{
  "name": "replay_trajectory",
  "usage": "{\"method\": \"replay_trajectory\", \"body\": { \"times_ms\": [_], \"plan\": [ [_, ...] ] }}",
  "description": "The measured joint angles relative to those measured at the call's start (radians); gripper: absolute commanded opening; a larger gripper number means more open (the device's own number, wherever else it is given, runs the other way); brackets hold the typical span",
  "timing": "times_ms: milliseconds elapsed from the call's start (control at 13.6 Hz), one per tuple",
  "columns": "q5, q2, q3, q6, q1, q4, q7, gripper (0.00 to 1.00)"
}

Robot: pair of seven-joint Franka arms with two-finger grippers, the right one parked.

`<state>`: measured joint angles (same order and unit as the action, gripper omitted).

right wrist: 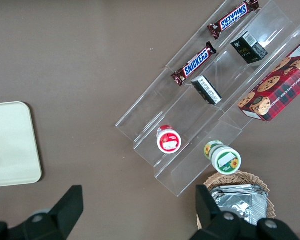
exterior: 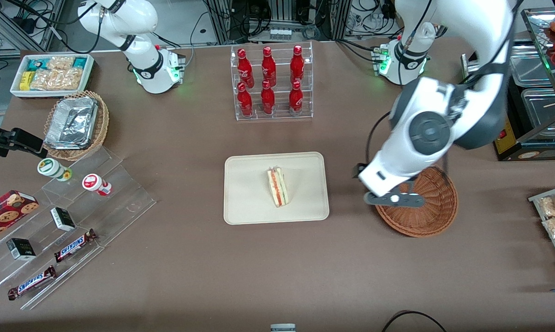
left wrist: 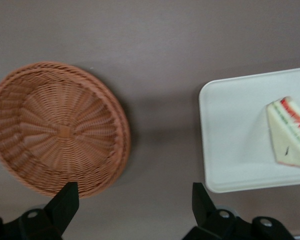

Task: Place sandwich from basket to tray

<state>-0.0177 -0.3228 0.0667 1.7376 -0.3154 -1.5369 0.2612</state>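
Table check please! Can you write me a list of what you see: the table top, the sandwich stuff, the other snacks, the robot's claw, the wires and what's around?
Surface: brown table, flat, no spills seen.
Sandwich: lies on the tray, near its middle.
Basket: round woven bowl, nothing in it, beside the tray toward the working arm's end.
Clutter: rack of red bottles, foil trays in a tan basket, snack bin, clear steps with Snickers bars, cookie box.
Gripper: open, holding nothing, hanging over the table between basket and tray.
Cables: black cable at the table's near edge.
Surroundings: metal trays past the working arm's end.
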Motion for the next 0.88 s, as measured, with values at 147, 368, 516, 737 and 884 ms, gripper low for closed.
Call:
{"method": "replay_trajectory", "body": {
  "times_ms": [147,368,516,737,884],
  "plan": [
    [0.0,0.058,0.0,-0.052,0.05,-0.034,-0.08,1.0],
    [0.0,0.129,0.001,-0.144,0.101,-0.047,-0.149,1.0],
    [0.0,0.168,0.019,-0.204,0.164,-0.047,-0.219,1.0],
    [0.0,0.243,0.069,-0.291,0.295,-0.046,-0.321,1.0],
    [0.0,0.29,0.076,-0.337,0.345,-0.045,-0.36,1.0]
  ]
}}
